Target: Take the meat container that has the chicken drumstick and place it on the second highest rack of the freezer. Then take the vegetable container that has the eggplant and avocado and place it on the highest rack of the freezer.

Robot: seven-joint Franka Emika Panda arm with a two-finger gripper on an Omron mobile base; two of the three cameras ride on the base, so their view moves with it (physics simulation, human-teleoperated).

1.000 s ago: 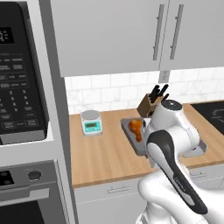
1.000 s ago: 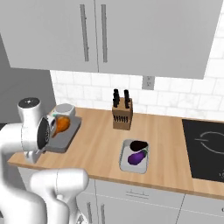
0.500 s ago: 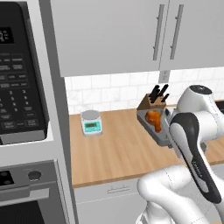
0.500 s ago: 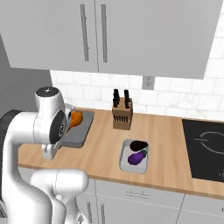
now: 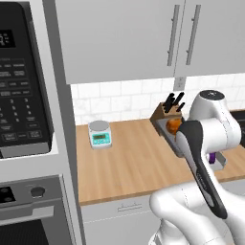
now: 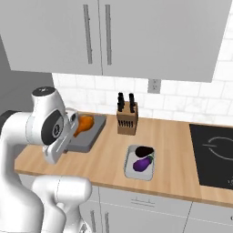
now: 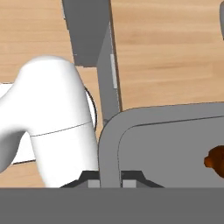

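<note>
Two grey trays are in play. The end effector (image 7: 105,183) is closed on the rim of the meat container (image 7: 175,140): in the hand view the tray's curved grey edge runs straight down between the finger tips, with the tray floor spreading off to one side and the chicken drumstick (image 7: 216,161) lying on it at the far edge of the picture, well clear of the pinched rim. The wooden counter (image 7: 166,52) shows beyond the tray.

In the right base view the meat container (image 6: 88,134) sits tilted just beside the arm's wrist, its near end hidden behind the white link, and the orange-brown chicken drumstick (image 6: 83,124) rests in it close to the arm. Whether the tray is touching the counter (image 6: 173,150) cannot be told from here. In the left base view the same tray (image 5: 167,134) juts out from behind the arm, with the drumstick (image 5: 173,125) just showing — right in front of the knife block (image 5: 165,111).

The vegetable container (image 6: 139,162) lies flat on the counter, well apart from the end effector and in front of the knife block (image 6: 127,119). Inside it the purple eggplant (image 6: 142,164) lies toward the counter's front edge and the near-black avocado (image 6: 144,150) just behind it, the two touching or nearly so. A small kitchen scale (image 5: 100,134) stands on the counter on the other side of the arm.
</note>
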